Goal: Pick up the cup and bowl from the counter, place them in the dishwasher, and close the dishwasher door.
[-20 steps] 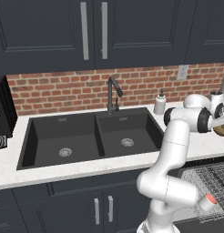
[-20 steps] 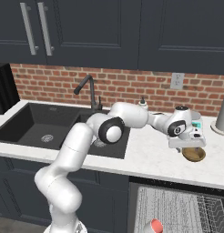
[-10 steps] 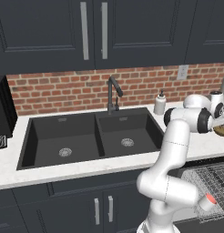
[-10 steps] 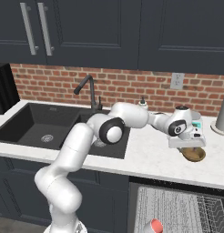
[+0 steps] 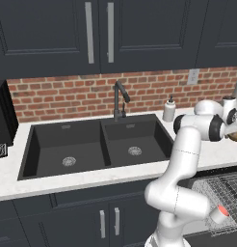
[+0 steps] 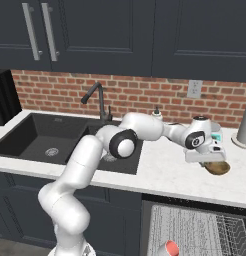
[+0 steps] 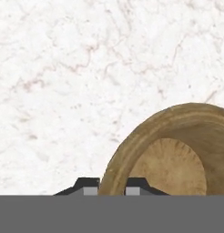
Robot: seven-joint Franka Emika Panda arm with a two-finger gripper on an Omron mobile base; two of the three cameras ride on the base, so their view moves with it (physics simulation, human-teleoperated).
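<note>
The brown bowl (image 7: 177, 154) is held tilted by its rim just off the white counter (image 6: 165, 175) at the right; it also shows as the bowl (image 6: 218, 168) and at the frame edge as the bowl (image 5: 235, 135). My gripper (image 7: 112, 189) points down over its near rim, with one fingertip on each side and the rim filling the gap. From the right base the gripper (image 6: 207, 161) touches the bowl's left edge. The cup (image 6: 168, 247), red inside, lies in the dishwasher's wire rack (image 6: 205, 232); it shows too as the cup (image 5: 221, 211). The dishwasher door is open beneath the rack.
A tall grey vessel (image 6: 245, 125) stands behind the bowl at the right. A white pump bottle (image 5: 169, 110) and the faucet (image 5: 118, 99) are by the black double sink (image 5: 96, 147). Dark cupboards hang above.
The hand has gripped the bowl's rim and begun to tip it up. The bowl has shifted slightly and the cup has stayed where it was.
</note>
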